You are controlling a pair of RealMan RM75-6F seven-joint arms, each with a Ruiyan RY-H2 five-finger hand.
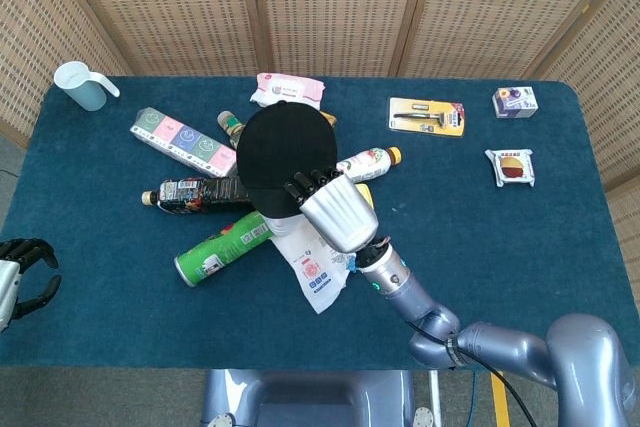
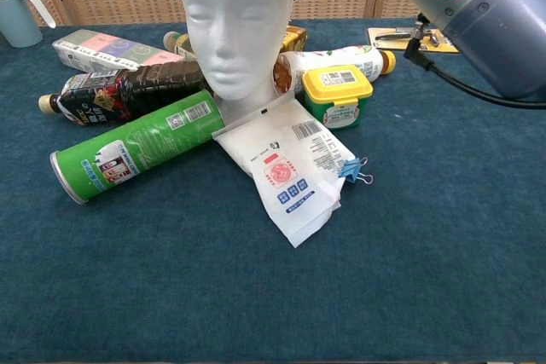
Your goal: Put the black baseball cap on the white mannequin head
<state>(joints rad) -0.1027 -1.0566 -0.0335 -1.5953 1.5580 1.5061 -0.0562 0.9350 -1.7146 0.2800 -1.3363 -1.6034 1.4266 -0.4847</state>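
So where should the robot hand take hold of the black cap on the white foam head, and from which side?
Grip the black fabric cap by its brim edge, where the right robot hand already meets it, coming from the front right and above. The crown is seated over the white foam mannequin head, so it offers no free edge, and bottles crowd the left.

The right hand holds the brim of the black cap, which covers the mannequin head. Left of the cap lie a dark bottle and a green can; below it, a white pouch. The left hand hangs far left of the cap, holding nothing, fingers curled.
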